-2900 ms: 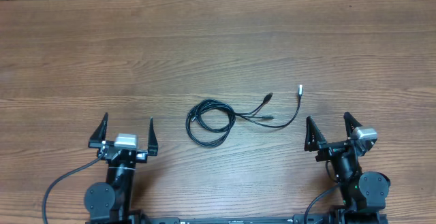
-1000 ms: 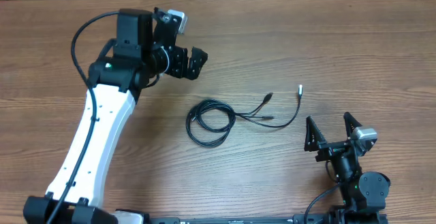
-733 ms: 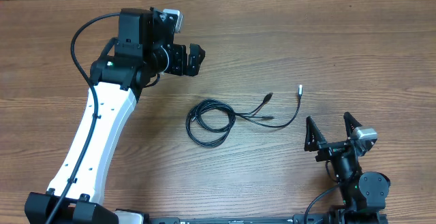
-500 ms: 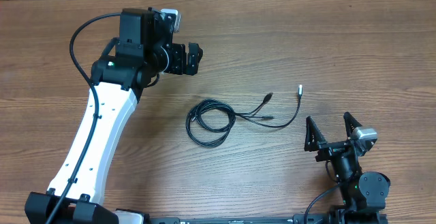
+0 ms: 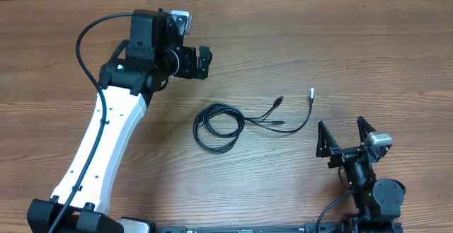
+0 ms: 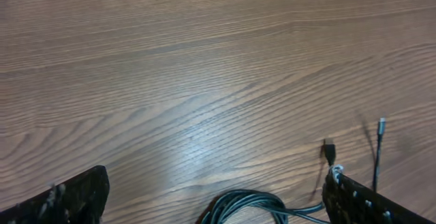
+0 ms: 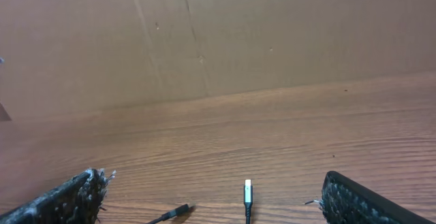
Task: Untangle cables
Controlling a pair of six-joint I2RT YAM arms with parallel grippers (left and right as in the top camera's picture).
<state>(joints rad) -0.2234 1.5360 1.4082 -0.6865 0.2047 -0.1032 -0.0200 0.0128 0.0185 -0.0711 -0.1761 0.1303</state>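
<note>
My left gripper (image 5: 202,61) hangs over the table (image 5: 368,35) toward its far edge, left of the middle. Its jaws are spread wide and nothing is between them. My right gripper (image 5: 345,139) is held well above the table by the near edge on the right side, jaws just as wide and also empty.

The cables (image 5: 243,120) lie about the middle of the table, somewhat closer to the near edge. They are well apart from my left gripper and near my right one, and neither touches them. On the left they form a loose coil (image 5: 196,128) of several black loops lying flat. Thin strands run from the coil's right side toward the right edge. One ends in a black plug (image 5: 279,101) and another in a second black plug (image 5: 278,123) near it. The longest curves up to a silver tip (image 5: 312,91).

My left wrist view shows the top of the coil low between my jaws. My right wrist view shows the silver tip low between them.
</note>
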